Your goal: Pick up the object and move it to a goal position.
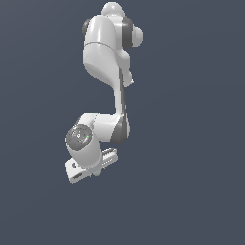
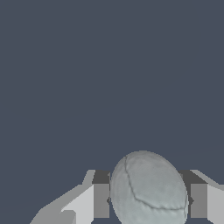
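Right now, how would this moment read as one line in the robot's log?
arm: bent low | gripper: shut on ball | ball: between fingers | goal: not visible

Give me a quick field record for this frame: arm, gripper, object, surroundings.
arm: white Panda arm, folded, wrist low in the exterior view
gripper: gripper, a finger pad on each side of the ball
object: pale grey-green ball, faint seam lines, sitting between the fingers
object in exterior view: not visible, hidden by the hand
contact: fingers close against the ball's sides; looks gripped
surroundings: plain dark blue-grey background, no goal marker visible
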`<control>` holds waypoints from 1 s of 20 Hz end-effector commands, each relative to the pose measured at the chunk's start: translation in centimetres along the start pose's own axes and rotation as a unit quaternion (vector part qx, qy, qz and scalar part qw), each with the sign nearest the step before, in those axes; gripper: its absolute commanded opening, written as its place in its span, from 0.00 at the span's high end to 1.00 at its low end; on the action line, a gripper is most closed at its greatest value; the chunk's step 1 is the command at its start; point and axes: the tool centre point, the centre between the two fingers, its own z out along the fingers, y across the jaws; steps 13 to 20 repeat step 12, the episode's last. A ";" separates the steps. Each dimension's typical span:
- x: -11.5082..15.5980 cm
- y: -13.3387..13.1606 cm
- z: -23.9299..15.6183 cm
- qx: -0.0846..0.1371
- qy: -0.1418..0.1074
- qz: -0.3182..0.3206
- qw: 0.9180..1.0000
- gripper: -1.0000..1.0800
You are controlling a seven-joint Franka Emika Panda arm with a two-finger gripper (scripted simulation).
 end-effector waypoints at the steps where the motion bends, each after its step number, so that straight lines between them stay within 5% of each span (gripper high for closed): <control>1: 0.3 0.6 -0.2 0.000 0.000 0.000 1.000 1.00; 20: 0.9 1.5 -0.5 0.000 0.000 0.000 1.000 1.00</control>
